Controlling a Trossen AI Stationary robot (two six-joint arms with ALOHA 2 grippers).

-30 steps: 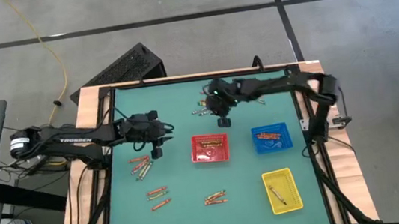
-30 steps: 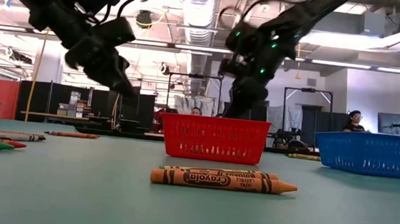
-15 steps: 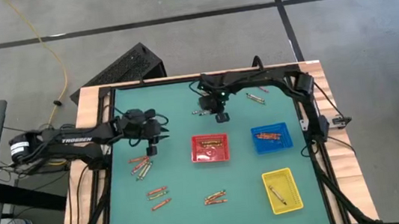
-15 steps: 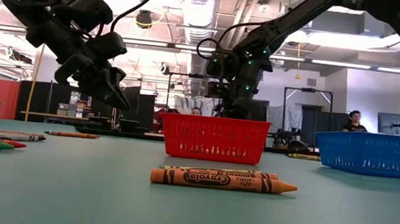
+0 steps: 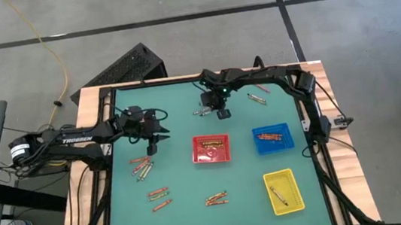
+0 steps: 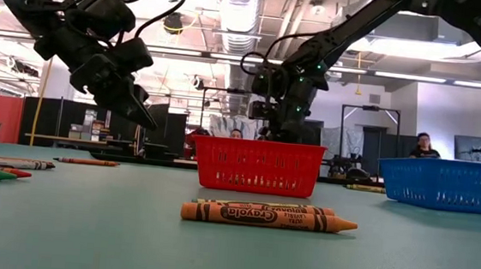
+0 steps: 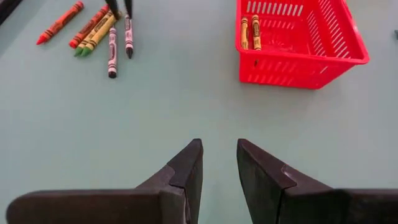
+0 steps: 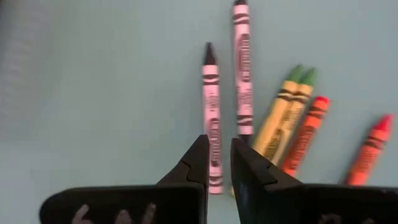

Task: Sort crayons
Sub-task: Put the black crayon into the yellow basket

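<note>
The left gripper [image 5: 151, 143] hangs above bare mat [image 5: 178, 183], jaws slightly parted and empty, just beyond loose crayons [image 5: 141, 167] at the table's left. Its wrist view shows two yellowish crayons [image 7: 249, 32] in the red tray [image 7: 311, 59]. The right gripper [image 8: 217, 158], jaws a narrow slit holding nothing, hovers over a far cluster [image 5: 202, 111]; its wrist view shows grey, green and red sticks there. The low view shows an orange crayon [image 6: 268, 217] near the camera, and a person [image 6: 424, 145] in the room behind.
</note>
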